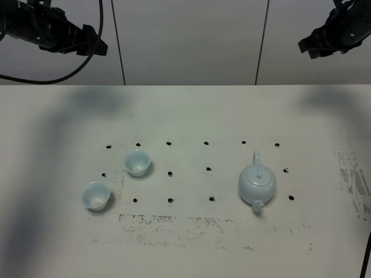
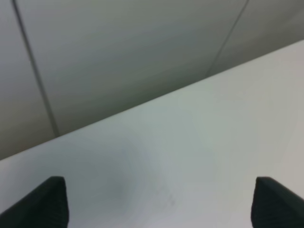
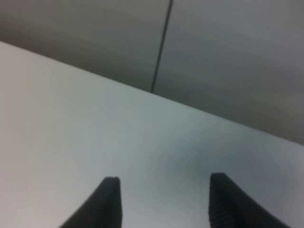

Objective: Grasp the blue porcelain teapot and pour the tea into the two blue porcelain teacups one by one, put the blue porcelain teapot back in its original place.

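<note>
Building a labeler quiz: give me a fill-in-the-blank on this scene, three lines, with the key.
1. In the high view the teapot stands to the ____ of the far cup and the near cup.
2. Both cups stand with their mouths facing ____.
3. The left gripper and the right gripper hold nothing, and their jaws are ____.
Missing words: right; up; open.
</note>
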Action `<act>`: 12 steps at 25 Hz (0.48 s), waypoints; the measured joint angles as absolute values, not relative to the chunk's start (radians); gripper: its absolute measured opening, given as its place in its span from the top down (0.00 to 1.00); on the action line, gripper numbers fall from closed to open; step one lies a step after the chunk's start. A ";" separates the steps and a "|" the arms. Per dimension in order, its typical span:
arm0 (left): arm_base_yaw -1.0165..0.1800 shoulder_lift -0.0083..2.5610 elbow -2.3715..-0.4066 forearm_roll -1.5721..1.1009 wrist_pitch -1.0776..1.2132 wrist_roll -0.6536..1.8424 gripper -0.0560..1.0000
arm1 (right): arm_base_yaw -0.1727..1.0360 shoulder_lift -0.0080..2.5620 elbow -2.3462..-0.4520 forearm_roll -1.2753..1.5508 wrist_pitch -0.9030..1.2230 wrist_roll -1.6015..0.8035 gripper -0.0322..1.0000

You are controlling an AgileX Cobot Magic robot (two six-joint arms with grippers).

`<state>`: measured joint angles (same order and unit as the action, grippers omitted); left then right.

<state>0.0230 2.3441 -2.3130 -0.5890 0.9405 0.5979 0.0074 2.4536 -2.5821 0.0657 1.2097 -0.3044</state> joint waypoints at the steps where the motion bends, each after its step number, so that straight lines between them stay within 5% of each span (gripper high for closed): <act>1: 0.022 2.307 -2.276 -0.549 0.936 0.594 0.25 | 0.007 2.436 -2.533 0.035 1.211 -0.300 0.58; 12: 0.043 1.741 -1.625 -0.205 0.782 0.414 0.48 | 0.007 2.187 -2.170 -0.145 1.223 -0.183 0.59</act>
<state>0.0426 1.7407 -1.6255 -0.2049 0.7821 0.4137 0.0074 2.1871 -2.1700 -0.1454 1.2231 -0.1830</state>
